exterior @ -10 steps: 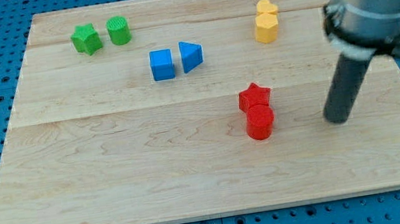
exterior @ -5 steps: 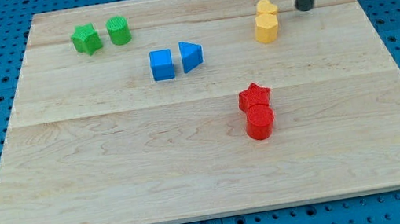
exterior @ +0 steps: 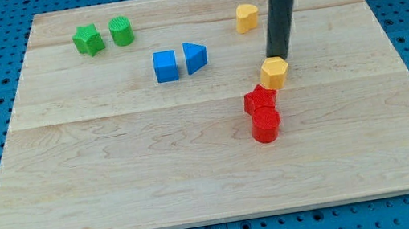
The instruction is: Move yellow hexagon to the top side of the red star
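Note:
The yellow hexagon lies on the wooden board, just above and to the right of the red star, nearly touching it. My tip stands right at the hexagon's top edge. A red cylinder sits directly below the star, touching it.
A second yellow block lies near the view's top, left of the rod. A blue cube and a blue triangular block sit left of centre. A green star and a green cylinder are at the top left.
The rod swept from the right to the top, then down. The yellow hexagon was pushed down to beside the red star. The other yellow block shifted left.

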You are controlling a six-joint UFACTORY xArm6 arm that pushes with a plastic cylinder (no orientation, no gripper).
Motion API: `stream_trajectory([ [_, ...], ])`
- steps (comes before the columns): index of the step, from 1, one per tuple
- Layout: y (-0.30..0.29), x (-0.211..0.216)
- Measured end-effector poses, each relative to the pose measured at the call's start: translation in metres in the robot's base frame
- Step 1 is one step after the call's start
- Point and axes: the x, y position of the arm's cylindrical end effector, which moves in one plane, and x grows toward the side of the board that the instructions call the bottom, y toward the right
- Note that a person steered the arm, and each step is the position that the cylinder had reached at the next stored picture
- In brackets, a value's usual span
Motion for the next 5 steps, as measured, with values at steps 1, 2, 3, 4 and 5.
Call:
stream_trajectory([
  [1,0.041,0.016],
  [2,0.027,0.019],
  [3,0.015,0.019],
  [4,-0.004,0.019],
  [5,-0.017,0.019],
])
